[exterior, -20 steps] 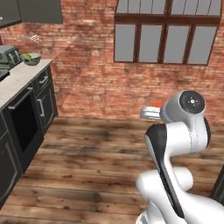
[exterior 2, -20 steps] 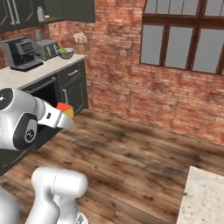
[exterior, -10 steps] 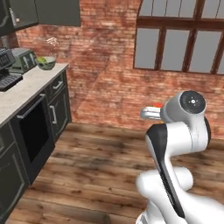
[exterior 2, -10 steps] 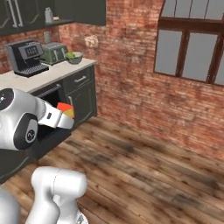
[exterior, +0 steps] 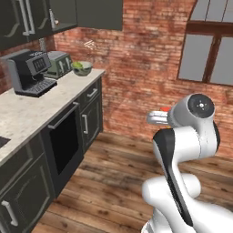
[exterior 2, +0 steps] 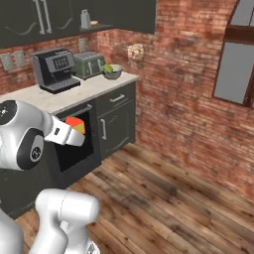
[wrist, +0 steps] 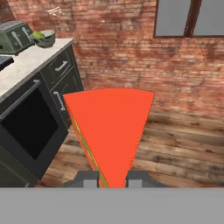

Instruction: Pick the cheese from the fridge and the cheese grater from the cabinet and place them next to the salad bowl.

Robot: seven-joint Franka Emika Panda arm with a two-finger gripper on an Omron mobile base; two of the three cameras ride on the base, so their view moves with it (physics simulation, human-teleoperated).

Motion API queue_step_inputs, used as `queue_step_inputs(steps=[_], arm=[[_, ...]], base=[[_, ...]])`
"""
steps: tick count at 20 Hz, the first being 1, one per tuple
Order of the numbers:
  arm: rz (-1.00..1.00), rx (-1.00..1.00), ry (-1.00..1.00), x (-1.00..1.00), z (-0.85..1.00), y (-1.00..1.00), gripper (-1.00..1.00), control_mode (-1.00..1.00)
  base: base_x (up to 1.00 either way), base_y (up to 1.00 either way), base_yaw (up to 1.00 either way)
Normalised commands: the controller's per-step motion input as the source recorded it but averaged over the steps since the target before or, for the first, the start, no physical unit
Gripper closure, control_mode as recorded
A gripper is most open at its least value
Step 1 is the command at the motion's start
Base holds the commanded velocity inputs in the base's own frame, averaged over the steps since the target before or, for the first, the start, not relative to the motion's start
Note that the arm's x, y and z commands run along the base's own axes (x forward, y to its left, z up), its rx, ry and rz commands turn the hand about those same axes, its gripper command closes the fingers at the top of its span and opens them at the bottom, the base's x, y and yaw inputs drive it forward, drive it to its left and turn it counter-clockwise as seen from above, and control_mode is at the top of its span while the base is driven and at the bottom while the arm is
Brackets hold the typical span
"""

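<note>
The cheese [wrist: 109,131], a wedge with a broad red face and a yellow edge, stands up between my two fingertips [wrist: 87,179] in the hand view. My gripper [exterior 2: 74,131] is shut on the cheese [exterior 2: 75,124], held in the air out in front of the oven. The salad bowl [exterior 2: 113,72] with its green ball sits at the far end of the counter, beside the toaster; it is also in the hand view as the bowl [wrist: 43,38]. A small grey cheese grater [exterior 2: 85,19] stands on a shelf of the dark upper cabinet [exterior: 27,18]. The fridge is out of view.
On the pale counter [exterior: 27,109] stand a black coffee machine [exterior: 29,73] and a green toaster [exterior: 59,63]. Below are dark drawers and an oven [wrist: 26,127]. A brick wall with windows [exterior: 207,54] closes the far side. Wooden floor [exterior 2: 163,203] lies between me and the counter.
The whole picture has shifted: the base has moved, and the counter with the bowl now lies closer and more central. The cheese stays in the shut gripper.
</note>
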Motion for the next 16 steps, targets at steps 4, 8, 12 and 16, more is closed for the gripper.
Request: queue_step_inputs(steps=[4,8,12,16], arm=[[0.0,0.0,0.0,0.0,0.0,0.0,1.0,1.0],[0.0,0.0,0.0,0.0,0.0,0.0,1.0,1.0],[0.0,0.0,0.0,0.0,0.0,0.0,1.0,1.0],[0.0,0.0,0.0,0.0,0.0,0.0,1.0,1.0]], base=[[0.65,0.2,0.33],[0.48,0.0,0.37],[0.26,-0.02,0.29],[0.3,-0.14,0.29]])
